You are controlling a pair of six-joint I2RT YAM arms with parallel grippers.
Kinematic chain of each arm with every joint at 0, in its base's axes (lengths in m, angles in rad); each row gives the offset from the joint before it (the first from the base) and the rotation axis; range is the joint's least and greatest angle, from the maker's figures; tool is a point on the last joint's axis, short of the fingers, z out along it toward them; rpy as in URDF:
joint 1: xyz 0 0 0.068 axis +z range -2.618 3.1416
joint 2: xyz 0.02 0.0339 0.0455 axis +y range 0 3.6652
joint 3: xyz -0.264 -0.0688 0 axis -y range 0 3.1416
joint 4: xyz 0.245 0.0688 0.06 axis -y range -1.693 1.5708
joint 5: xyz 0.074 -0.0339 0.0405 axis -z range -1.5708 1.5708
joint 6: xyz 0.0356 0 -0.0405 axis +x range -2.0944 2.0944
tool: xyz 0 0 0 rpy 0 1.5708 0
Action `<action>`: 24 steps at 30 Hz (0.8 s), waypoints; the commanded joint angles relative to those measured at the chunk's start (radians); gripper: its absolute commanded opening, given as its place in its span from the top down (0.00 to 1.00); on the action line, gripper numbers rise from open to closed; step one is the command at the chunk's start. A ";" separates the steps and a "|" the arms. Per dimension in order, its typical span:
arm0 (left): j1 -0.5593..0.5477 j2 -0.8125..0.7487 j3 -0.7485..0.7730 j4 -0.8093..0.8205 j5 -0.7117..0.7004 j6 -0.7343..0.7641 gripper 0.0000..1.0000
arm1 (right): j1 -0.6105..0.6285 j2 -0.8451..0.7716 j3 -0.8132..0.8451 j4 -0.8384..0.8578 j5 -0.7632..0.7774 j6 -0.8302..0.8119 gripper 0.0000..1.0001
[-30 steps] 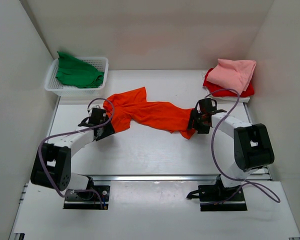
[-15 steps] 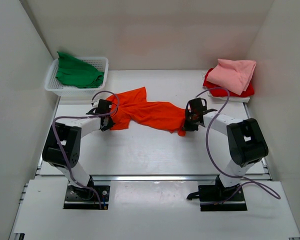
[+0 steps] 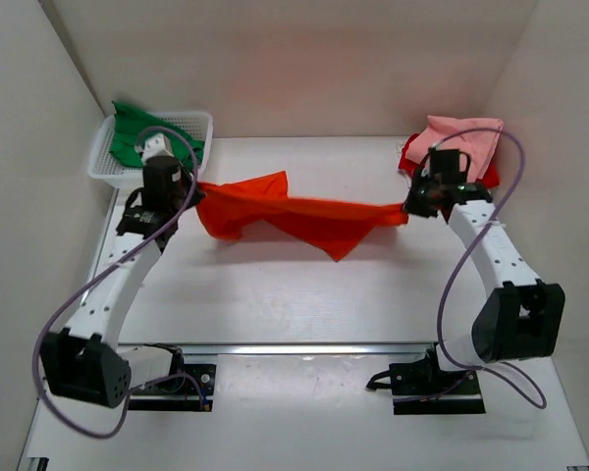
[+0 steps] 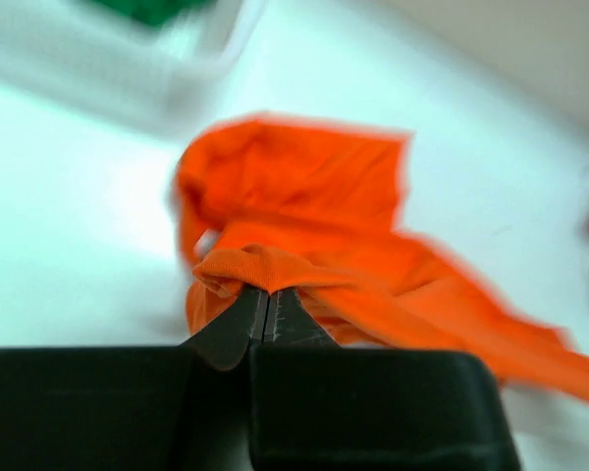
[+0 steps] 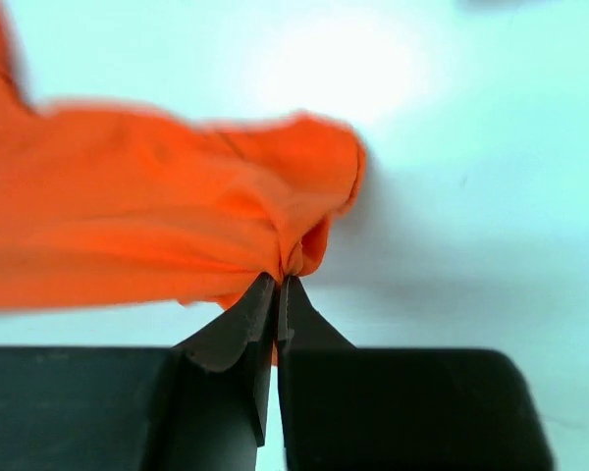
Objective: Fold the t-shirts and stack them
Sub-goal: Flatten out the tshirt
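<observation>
The orange t-shirt is hanging stretched between the two arms, starting just beside the white mesh basket and running away from it across the worktop. Its end nearest the basket is bunching into a loose fold, and a pointed flap is drooping from its middle toward the arm bases. The left gripper is sitting right at the basket's near corner, its jaws pinched tight on a rolled edge of the orange cloth, as the left wrist view shows. The right gripper is working well away from the basket, at the shirt's far end, its jaws also clamped together on a gathered tip of the fabric. The green t-shirt is lying crumpled inside the basket. Farthest from the basket, the pink t-shirt is resting on top of the red t-shirt.
</observation>
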 commanded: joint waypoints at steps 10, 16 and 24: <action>0.001 -0.231 0.486 -0.005 0.107 0.030 1.00 | -0.068 -0.370 0.526 -0.071 -0.071 -0.045 1.00; 0.006 -0.139 0.696 -0.068 0.116 0.070 1.00 | -0.257 -0.351 0.675 -0.065 -0.293 -0.009 1.00; 0.031 0.068 0.727 -0.054 0.206 0.084 1.00 | -0.124 -0.127 0.612 0.006 -0.303 -0.036 1.00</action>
